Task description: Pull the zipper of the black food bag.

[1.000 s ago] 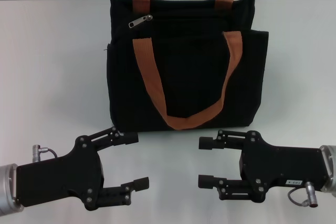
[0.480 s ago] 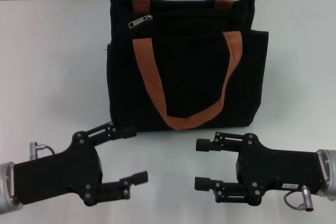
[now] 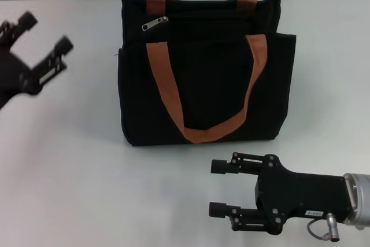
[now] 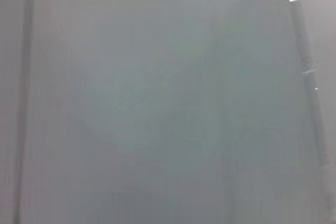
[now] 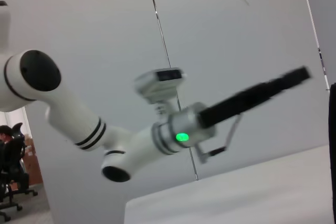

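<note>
One black food bag, one zipper, two tools agape.

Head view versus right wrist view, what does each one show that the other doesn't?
Only the head view shows the whole black food bag, its zipper near the top edge, and the right pincer open in front of the bag. Only the right wrist view shows the left arm's white joints. Both show the white table and the raised left pincer.
</note>
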Controlling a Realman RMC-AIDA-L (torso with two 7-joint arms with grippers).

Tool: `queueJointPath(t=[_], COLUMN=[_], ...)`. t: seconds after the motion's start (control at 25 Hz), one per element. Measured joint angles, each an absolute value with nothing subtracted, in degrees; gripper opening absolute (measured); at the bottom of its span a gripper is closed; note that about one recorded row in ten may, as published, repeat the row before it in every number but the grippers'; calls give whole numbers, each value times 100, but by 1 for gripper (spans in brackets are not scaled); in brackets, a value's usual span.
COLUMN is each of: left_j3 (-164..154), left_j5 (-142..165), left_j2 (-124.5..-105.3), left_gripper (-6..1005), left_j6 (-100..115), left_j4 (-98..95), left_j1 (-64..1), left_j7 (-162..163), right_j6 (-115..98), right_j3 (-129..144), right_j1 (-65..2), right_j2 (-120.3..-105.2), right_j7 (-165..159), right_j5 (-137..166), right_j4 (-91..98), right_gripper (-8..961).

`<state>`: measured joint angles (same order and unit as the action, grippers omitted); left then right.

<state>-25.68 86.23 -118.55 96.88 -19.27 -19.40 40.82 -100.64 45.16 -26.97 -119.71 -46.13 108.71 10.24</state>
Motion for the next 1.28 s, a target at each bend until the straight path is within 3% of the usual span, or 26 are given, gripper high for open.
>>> queueJointPath(t=[0.32, 1.28], left_j3=[-3292, -4021], left_j5=[8859, 8498], left_j2=[-11860, -11912], left_gripper=[765, 719], left_j6=[7800, 7617], left_j4=[-1954, -1872], left_j1=[-2525, -2910], left_j7=[3923, 3763], right_j6=[-10035, -9880], right_j3=[4500, 4480], right_j1=[-2733, -2997], right_j2=[-11976, -11988], right_j7=[-4581, -4570], right_j5=[10871, 10866], right_j4=[883, 712], right_gripper=[699, 700])
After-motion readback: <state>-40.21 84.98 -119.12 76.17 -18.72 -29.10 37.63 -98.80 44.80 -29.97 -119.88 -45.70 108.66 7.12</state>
